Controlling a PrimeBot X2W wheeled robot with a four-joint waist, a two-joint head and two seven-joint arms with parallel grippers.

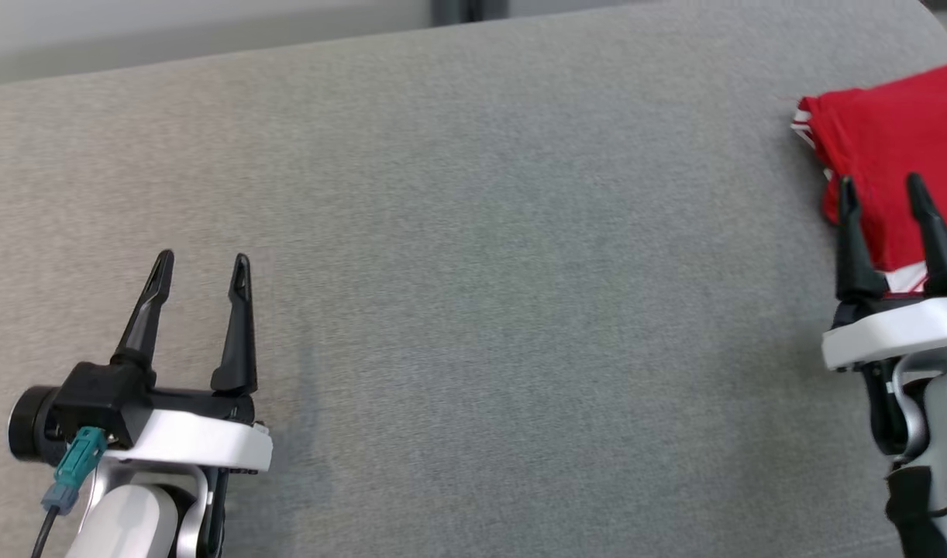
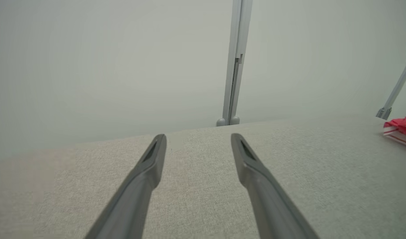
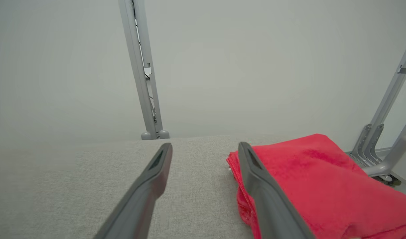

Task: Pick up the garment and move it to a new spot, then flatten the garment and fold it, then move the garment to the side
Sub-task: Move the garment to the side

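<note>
Both sets of jaws stand spread and empty, left gripper (image 1: 203, 260) over the surface's (image 1: 473, 232) near-left corner, right gripper (image 1: 882, 182) by the folded red garment (image 1: 892, 132) at the right edge; you seem past the move-aside step, so just back off without snagging cloth.
</note>
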